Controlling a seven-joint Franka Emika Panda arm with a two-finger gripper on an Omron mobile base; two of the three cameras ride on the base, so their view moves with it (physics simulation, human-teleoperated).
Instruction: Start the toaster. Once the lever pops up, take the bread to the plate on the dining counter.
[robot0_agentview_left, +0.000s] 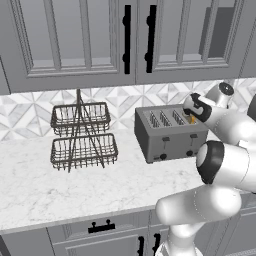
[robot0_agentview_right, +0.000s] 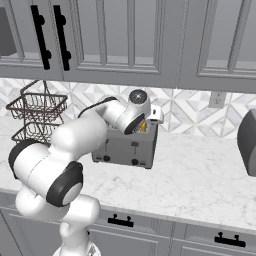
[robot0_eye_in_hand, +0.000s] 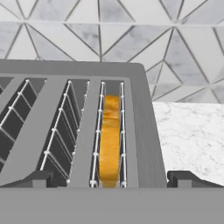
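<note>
The dark grey toaster (robot0_agentview_left: 167, 134) (robot0_agentview_right: 125, 146) stands on the marble worktop against the tiled wall. A golden-orange bread (robot0_eye_in_hand: 109, 138) slice sits upright in its right-end slot, with its top edge showing (robot0_agentview_left: 191, 119) (robot0_agentview_right: 144, 127). My gripper (robot0_eye_in_hand: 111, 179) hangs just above that end of the toaster, pointing down at the slot. It is open, with one fingertip (robot0_eye_in_hand: 39, 178) on each side of the bread slot and nothing between them. The hand (robot0_agentview_left: 199, 107) (robot0_agentview_right: 137, 112) covers the toaster's far right corner. The plate and the dining counter are out of view.
A two-tier wire basket (robot0_agentview_left: 80, 135) (robot0_agentview_right: 35, 117) stands left of the toaster. Grey upper cabinets (robot0_agentview_left: 125, 40) hang low overhead. A dark rounded appliance (robot0_agentview_right: 248, 142) sits at the far right. Open worktop (robot0_agentview_right: 200, 180) lies between it and the toaster.
</note>
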